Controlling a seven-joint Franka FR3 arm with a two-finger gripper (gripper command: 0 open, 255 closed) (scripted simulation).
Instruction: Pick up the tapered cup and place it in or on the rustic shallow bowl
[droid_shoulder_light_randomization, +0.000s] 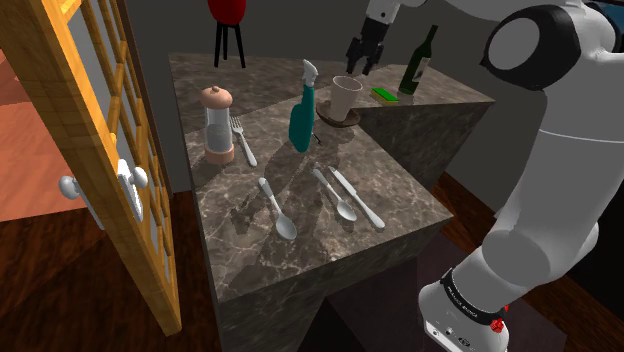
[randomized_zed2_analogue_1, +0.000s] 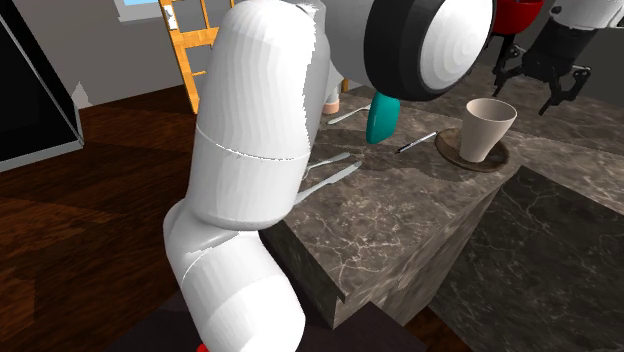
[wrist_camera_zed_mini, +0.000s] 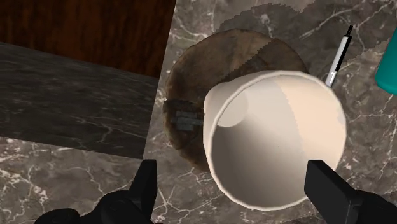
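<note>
Shoulder view: tapered cup (droid_shoulder_light_randomization: 345, 97), pale and upright, stands on the brown shallow bowl (droid_shoulder_light_randomization: 331, 121) at the far part of the marble tabletop (droid_shoulder_light_randomization: 300, 235), between a teal spray bottle (droid_shoulder_light_randomization: 301, 115) and a dark wine bottle (droid_shoulder_light_randomization: 420, 62). The claw (droid_shoulder_light_randomization: 362, 66) hangs just above the cup's rim, holding nothing. Second exterior view: same layout. Cup (randomized_zed2_analogue_1: 487, 127) seated on bowl (randomized_zed2_analogue_1: 452, 150), claw (randomized_zed2_analogue_1: 527, 92) above it with fingers spread and apart from the rim, a pen (randomized_zed2_analogue_1: 417, 142) lying just beside the bowl. Wrist view: claw (wrist_camera_zed_mini: 232, 168) looks straight down into the cup (wrist_camera_zed_mini: 273, 140), fingers wide open, and the cup's mouth sits off-centre toward one finger. The bowl (wrist_camera_zed_mini: 197, 83) shows from under the cup. Judgement: cup already rests on the bowl, so the placing step looks done. The next move calls for a straight rise with fingers kept wide, since the nearer finger could clip the rim and tip the cup.
</note>
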